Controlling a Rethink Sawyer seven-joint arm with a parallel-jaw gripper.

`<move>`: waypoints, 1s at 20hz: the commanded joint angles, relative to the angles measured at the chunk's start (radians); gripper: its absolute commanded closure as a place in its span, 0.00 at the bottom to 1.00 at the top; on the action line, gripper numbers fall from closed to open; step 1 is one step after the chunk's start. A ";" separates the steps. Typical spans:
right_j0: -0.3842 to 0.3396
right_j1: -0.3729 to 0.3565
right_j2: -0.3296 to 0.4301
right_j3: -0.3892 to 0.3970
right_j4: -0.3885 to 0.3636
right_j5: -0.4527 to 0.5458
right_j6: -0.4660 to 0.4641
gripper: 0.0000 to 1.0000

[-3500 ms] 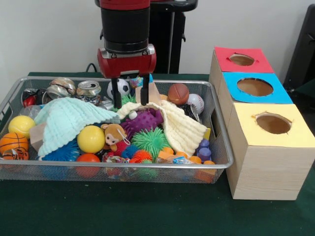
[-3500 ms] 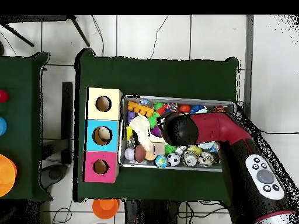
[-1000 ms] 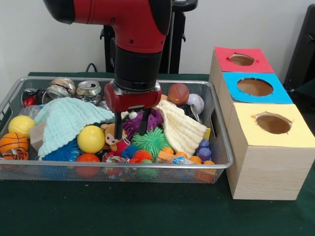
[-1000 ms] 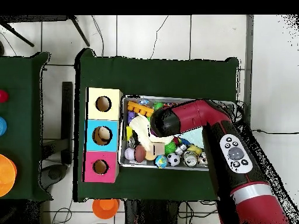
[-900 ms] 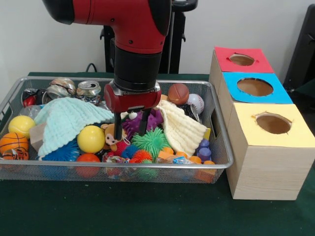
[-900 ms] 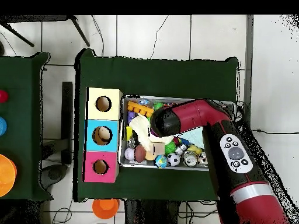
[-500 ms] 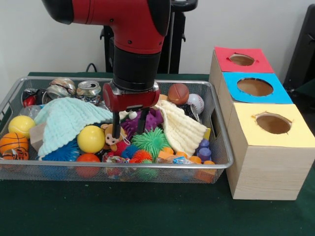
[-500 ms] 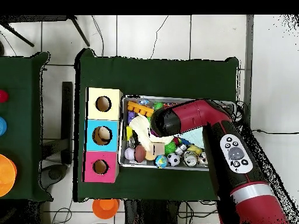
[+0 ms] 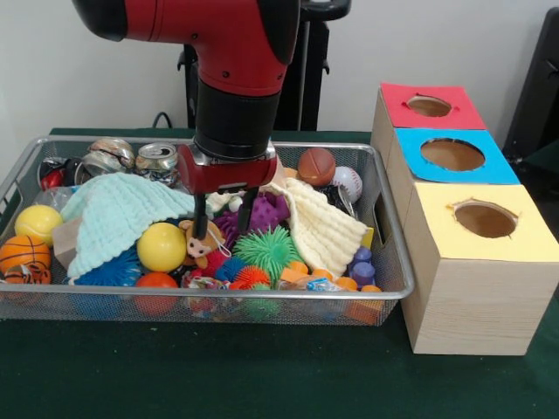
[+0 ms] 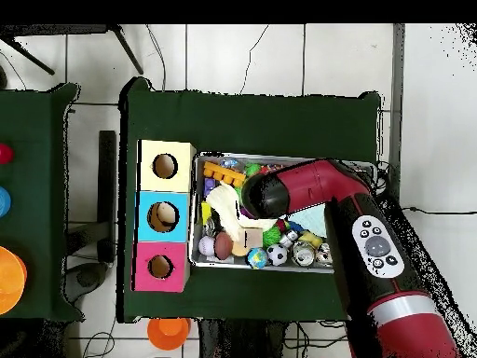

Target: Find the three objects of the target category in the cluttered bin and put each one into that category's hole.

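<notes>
My gripper (image 9: 223, 220) is open and reaches down into the wire bin (image 9: 389, 292). Its two black fingers (image 9: 200, 223) stand apart just above a small brown monkey toy (image 9: 200, 242). A purple spiky toy (image 9: 265, 209) lies just behind and to the right of the fingers. In front of it sits a green spiky ball (image 9: 265, 248), and a yellow ball (image 9: 162, 247) rests to the left. In the overhead view the red arm (image 10: 307, 186) covers the gripper and much of the bin (image 10: 279, 157).
A mint cloth (image 9: 118, 216) and a cream cloth (image 9: 320, 225) drape over the clutter. Cans (image 9: 157, 157) and sport balls (image 9: 316, 166) lie at the back. Right of the bin stand boxes with a red hole (image 9: 429, 106), a blue hole (image 9: 452, 154) and a yellow hole (image 9: 485, 219).
The gripper went almost straight down toward the toys. It stayed open throughout.
</notes>
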 commanded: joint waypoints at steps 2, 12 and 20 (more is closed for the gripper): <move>0.013 0.038 -0.057 -0.046 -0.095 0.110 -0.183 0.00; 0.038 0.106 -0.095 -0.073 -0.132 0.073 -0.152 0.00; 0.030 0.166 -0.099 -0.090 -0.143 0.050 -0.144 0.00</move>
